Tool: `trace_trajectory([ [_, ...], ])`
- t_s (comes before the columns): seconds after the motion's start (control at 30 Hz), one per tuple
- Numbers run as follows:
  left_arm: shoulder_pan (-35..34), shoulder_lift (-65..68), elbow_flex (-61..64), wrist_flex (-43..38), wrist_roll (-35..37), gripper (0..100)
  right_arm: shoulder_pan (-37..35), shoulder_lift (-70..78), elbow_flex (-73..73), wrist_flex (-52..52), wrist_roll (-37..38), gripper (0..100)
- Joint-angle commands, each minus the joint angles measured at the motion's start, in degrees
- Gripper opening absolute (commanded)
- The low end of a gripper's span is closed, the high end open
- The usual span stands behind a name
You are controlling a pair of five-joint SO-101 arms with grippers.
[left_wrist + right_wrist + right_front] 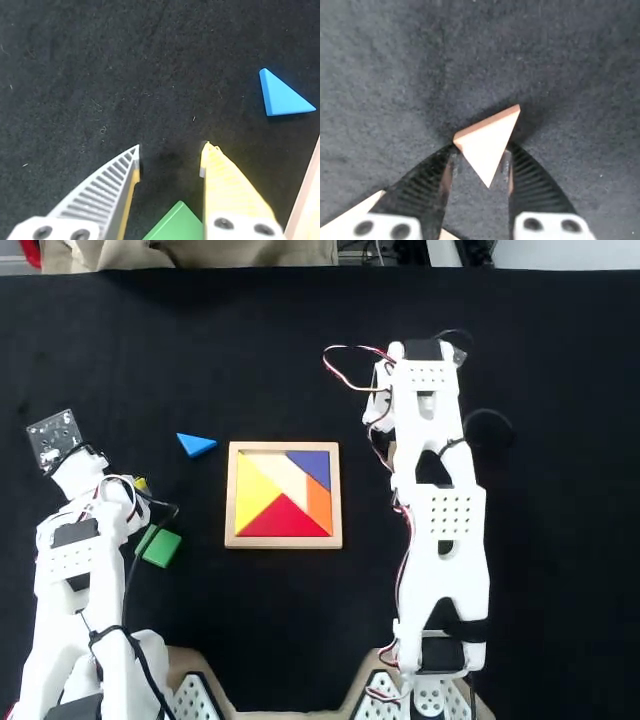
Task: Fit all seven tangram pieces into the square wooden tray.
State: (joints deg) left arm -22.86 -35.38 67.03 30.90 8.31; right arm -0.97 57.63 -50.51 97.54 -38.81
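The black-clothed desk (250,350) has wide open room on the far side of the square wooden tray (232,540) and out beyond both arms. The arms' bases crowd its near edge.

The tray sits mid-desk, square to the desk edges. It holds a yellow triangle (256,496), a red triangle (284,520), an orange piece (319,502) and a dark blue triangle (314,465). A pale patch remains along its far side; whether that is bare floor or a pale piece, I cannot tell.

A light blue triangle (196,444) (280,96) lies alone on the cloth near the tray's far left corner. Its long axis runs left to right and its sharp tip points toward the tray, with free cloth all round.

A green flat piece (161,547) (176,225) lies tilted left of the tray, a strip of cloth between them. The left pincer (170,150) hangs released over it, fingers spread and the green corner between them.

To the right of the tray, the right pincer (480,159) is part open around a pale wooden triangle (489,137). One corner points back between the fingers and the opposite edge faces away.
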Motion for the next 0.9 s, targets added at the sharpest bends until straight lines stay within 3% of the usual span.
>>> trace_trajectory([
  [0.0, 0.66, -0.79, -0.22, -1.05, 0.00, 20, -0.70, -0.57, -2.33, 0.44, 2.02, 12.1],
  [0.17, 0.66, -0.79, -0.22, -1.05, 0.00, 20, -0.88, -0.48, -2.33, 0.26, 1.85, 13.3],
  [0.33, 0.66, -0.79, -0.22, -1.05, 0.00, 20, -1.05, -0.66, -2.33, 0.09, 1.76, 22.7],
  [0.87, 0.66, -0.79, -0.22, -1.05, 0.00, 20, 0.26, -0.22, -6.29, 0.44, -0.35, 20.9],
])
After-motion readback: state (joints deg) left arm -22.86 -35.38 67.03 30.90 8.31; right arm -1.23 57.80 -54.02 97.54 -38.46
